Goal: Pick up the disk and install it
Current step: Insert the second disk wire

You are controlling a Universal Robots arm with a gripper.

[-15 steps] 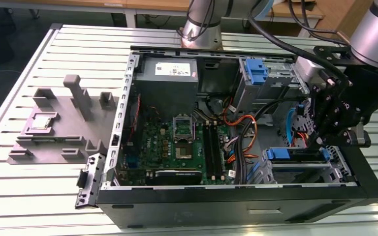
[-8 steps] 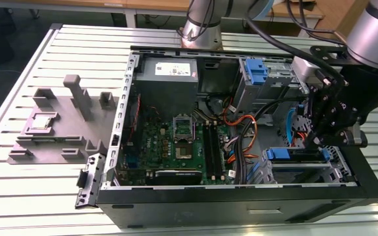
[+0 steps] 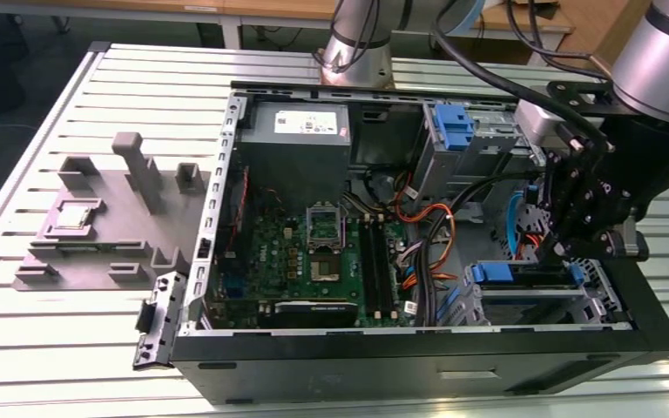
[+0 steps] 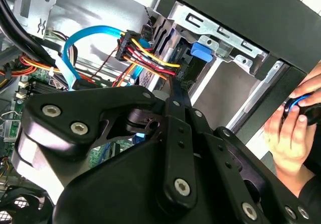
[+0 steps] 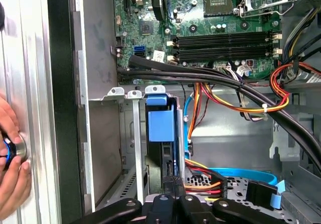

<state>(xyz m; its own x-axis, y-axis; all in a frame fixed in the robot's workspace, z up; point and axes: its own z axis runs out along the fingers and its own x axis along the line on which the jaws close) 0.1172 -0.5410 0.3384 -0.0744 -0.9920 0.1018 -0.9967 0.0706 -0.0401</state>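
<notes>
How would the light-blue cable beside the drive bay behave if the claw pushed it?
Probably floppy: the light-blue cable bends in a loose arc in the second wrist view. Likely light, as it looks thin and flat. It would probably bend aside rather than resist.

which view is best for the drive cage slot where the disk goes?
First wrist view: it looks straight into the drive cage, with the blue-railed disk standing in its slot. The second wrist view catches the cage obliquely behind the gripper linkage. The exterior view shows the cage partly hidden by the arm.
</notes>
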